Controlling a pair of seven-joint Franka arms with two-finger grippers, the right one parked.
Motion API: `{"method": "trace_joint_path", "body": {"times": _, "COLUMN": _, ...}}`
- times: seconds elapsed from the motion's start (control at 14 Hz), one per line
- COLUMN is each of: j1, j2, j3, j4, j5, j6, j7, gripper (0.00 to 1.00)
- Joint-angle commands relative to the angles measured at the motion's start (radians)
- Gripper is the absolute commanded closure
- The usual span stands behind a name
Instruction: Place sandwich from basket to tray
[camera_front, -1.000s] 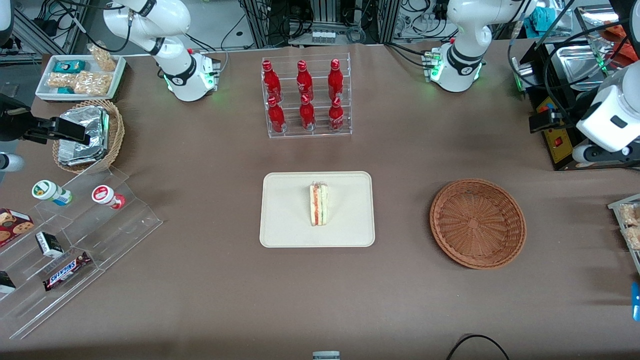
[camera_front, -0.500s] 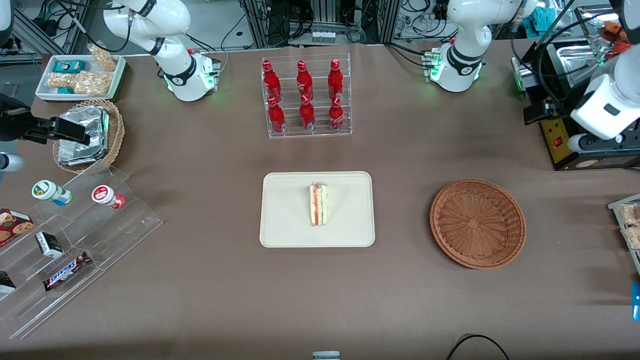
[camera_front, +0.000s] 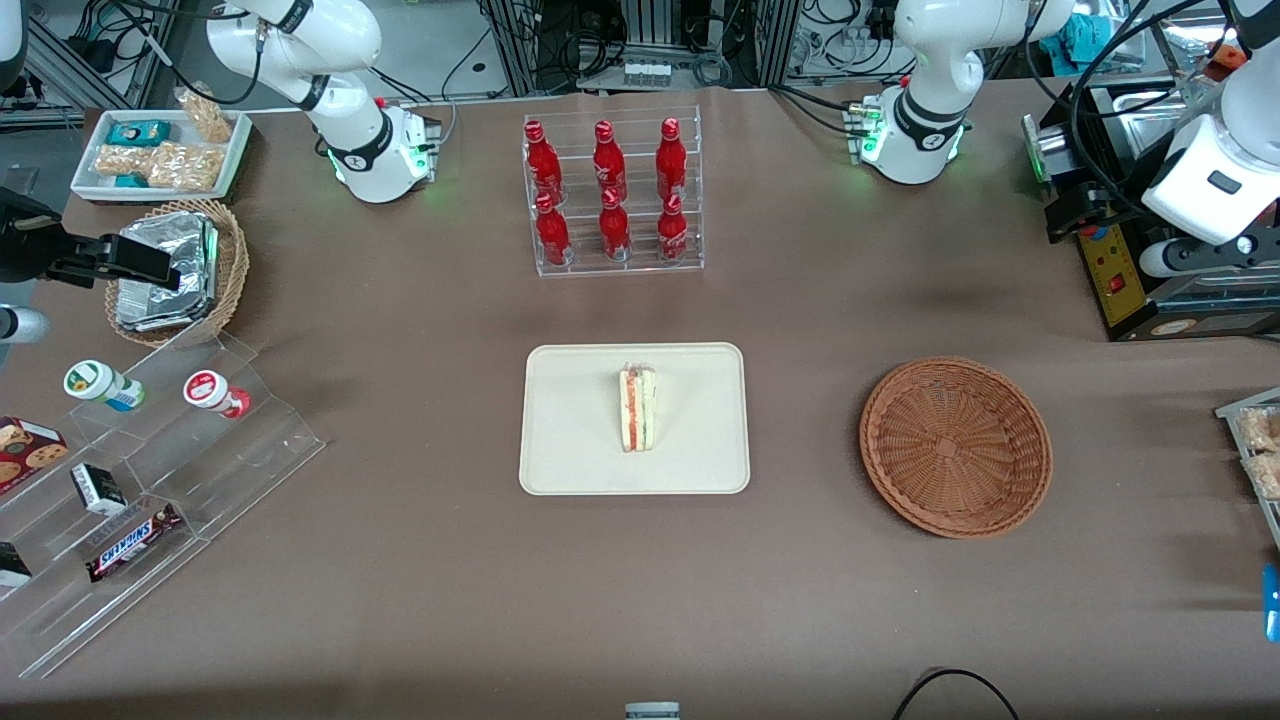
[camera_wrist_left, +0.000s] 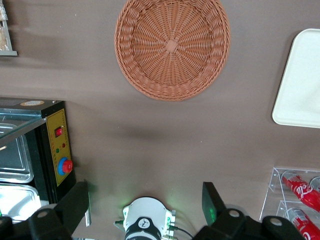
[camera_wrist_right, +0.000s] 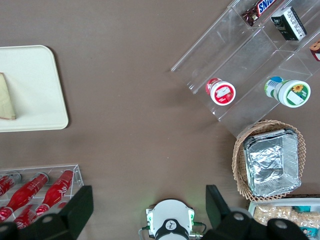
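The sandwich (camera_front: 636, 408) stands on edge in the middle of the cream tray (camera_front: 570, 430), its red-orange and green filling facing up. It also shows in the right wrist view (camera_wrist_right: 6, 97) on the tray (camera_wrist_right: 35, 85). The reddish-brown basket (camera_front: 955, 447) is empty, beside the tray toward the working arm's end. My left gripper (camera_front: 1066, 215) is open and empty, raised farther from the front camera than the basket, by a black toaster oven. In the left wrist view the gripper (camera_wrist_left: 145, 202) has its jaws wide apart, with the basket (camera_wrist_left: 172, 47) and a tray corner (camera_wrist_left: 302, 80) in sight.
A rack of red bottles (camera_front: 612, 195) stands farther from the camera than the tray. The black toaster oven (camera_front: 1120, 275) is at the working arm's end. At the parked arm's end are a tan basket of foil packets (camera_front: 175, 270), a white snack tray (camera_front: 160, 150) and an acrylic shelf (camera_front: 150, 470).
My left arm has drawn slightly away from the front camera, toward the table's back edge. The sandwich, tray and basket have not moved.
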Motion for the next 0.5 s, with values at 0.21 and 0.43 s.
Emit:
{"method": "trace_joint_path", "body": {"times": 0.21, "j1": 0.012, "j2": 0.010, "j3": 0.001, "j4": 0.024, "j5": -0.019, "j6": 0.024, "j7": -0.015, "gripper": 0.00}}
{"method": "trace_joint_path", "body": {"times": 0.43, "j1": 0.012, "j2": 0.010, "j3": 0.001, "j4": 0.023, "j5": -0.020, "j6": 0.024, "j7": -0.013, "gripper": 0.00}}
